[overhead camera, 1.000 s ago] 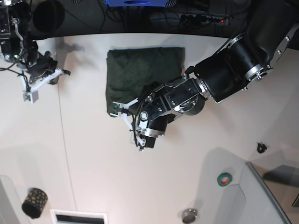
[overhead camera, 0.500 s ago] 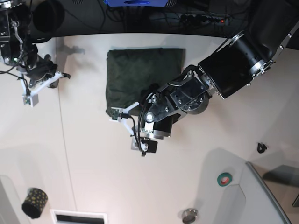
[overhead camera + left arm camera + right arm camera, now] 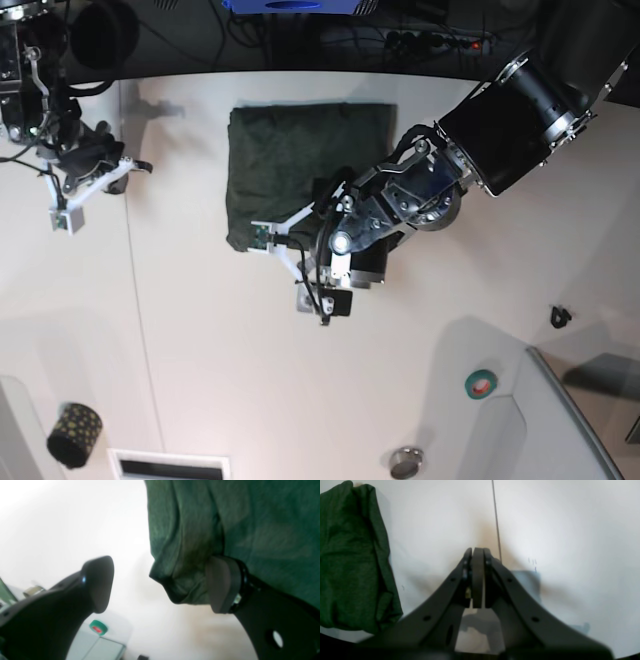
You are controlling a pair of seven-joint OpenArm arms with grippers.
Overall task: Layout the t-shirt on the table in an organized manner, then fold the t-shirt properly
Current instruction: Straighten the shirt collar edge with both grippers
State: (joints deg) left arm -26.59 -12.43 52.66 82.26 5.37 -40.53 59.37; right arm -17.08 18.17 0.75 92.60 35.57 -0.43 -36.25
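The dark green t-shirt point(image 3: 300, 160) lies folded into a rough rectangle at the back of the white table point(image 3: 200, 350). My left gripper point(image 3: 285, 265) is open at the shirt's front right corner. In the left wrist view that bunched corner of the t-shirt point(image 3: 180, 580) sits between the jaws of my left gripper point(image 3: 160, 585). One of the fingers point(image 3: 220, 585) rests against the cloth and the other hangs over bare table. My right gripper point(image 3: 65, 205) is shut and empty at the far left. In the right wrist view my right gripper point(image 3: 478, 552) is over the table seam, with the t-shirt point(image 3: 350, 555) off to its left.
A black patterned cylinder point(image 3: 73, 435) stands at the front left beside a white slotted panel point(image 3: 168, 465). A green and red tape roll point(image 3: 480, 383), a small metal cap point(image 3: 405, 462) and a clear bin point(image 3: 580, 420) are at the front right. A small black object point(image 3: 560, 317) lies at the right.
My left wrist has turned and shifted a little to the right, keeping its open jaws at the shirt's front right corner. The right arm has barely moved.
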